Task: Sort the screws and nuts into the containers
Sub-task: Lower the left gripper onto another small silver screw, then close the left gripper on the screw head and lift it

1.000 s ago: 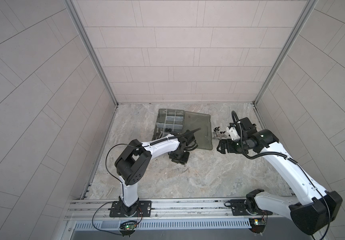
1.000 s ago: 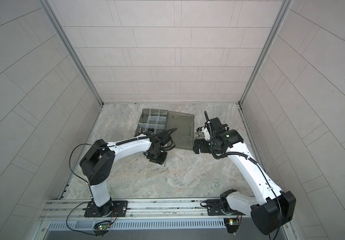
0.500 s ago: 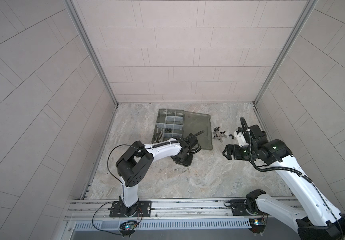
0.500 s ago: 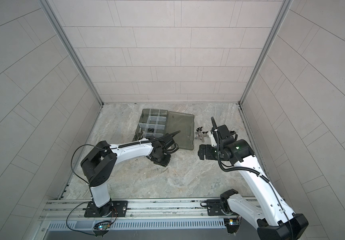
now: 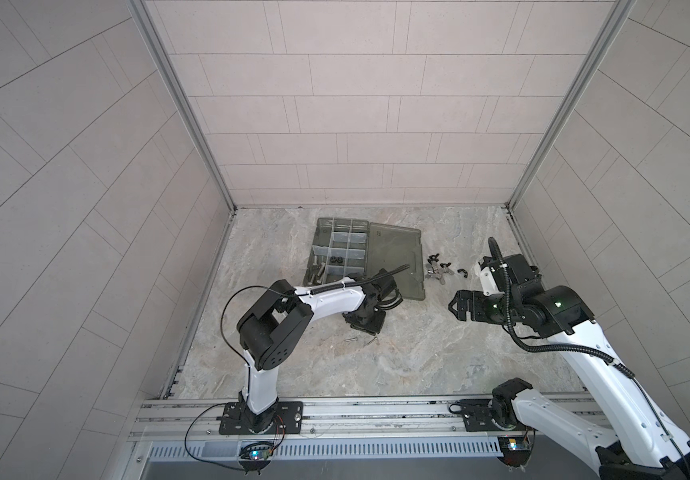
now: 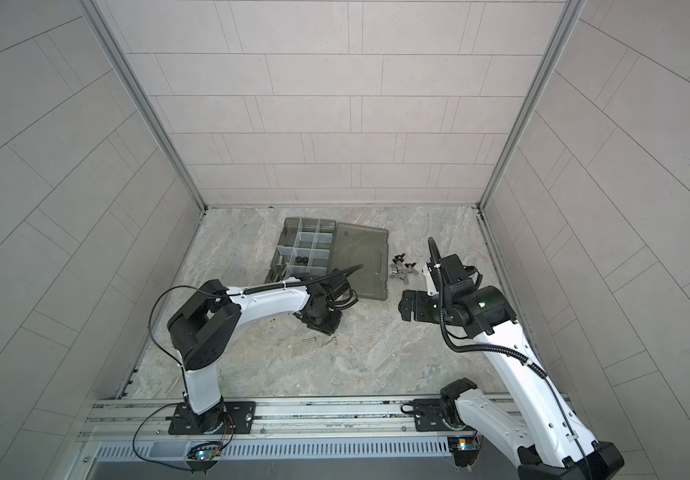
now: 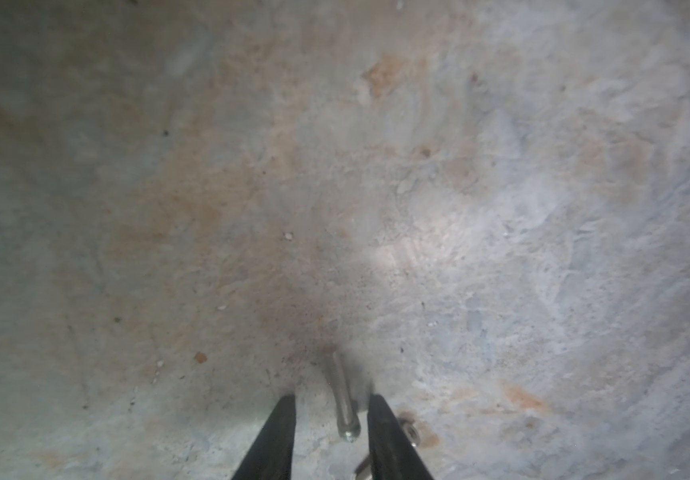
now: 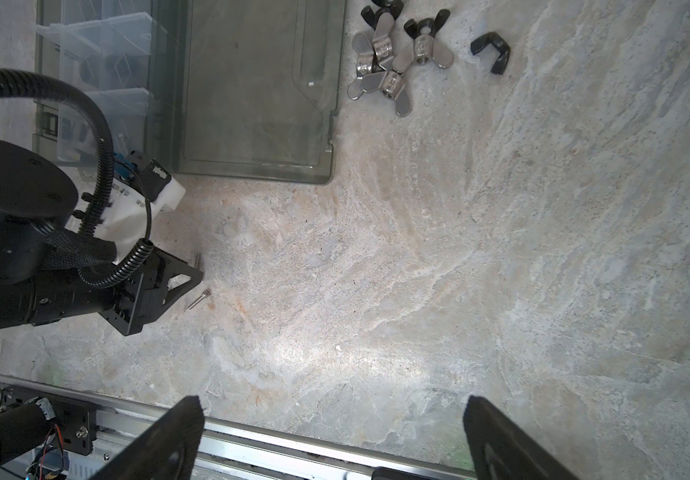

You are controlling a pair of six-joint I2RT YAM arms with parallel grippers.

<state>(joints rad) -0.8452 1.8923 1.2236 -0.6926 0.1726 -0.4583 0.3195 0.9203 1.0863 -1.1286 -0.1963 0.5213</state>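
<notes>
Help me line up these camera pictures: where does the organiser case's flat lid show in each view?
Top view: the lid lies toward the back wall, right of the compartments.
Top view: same spot, lid right of the compartments.
Left wrist: not in it.
Right wrist: lid beside the compartments.
Shared landmark: the compartments, joined to the lid's long edge.

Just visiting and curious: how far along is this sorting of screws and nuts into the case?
Partway. Done: two black nuts and some bolts lie in case compartments. In hand: the left gripper straddles a thin screw on the table, not yet gripped. Left: another screw beside it and the wing nuts; the right gripper is open, empty.
</notes>
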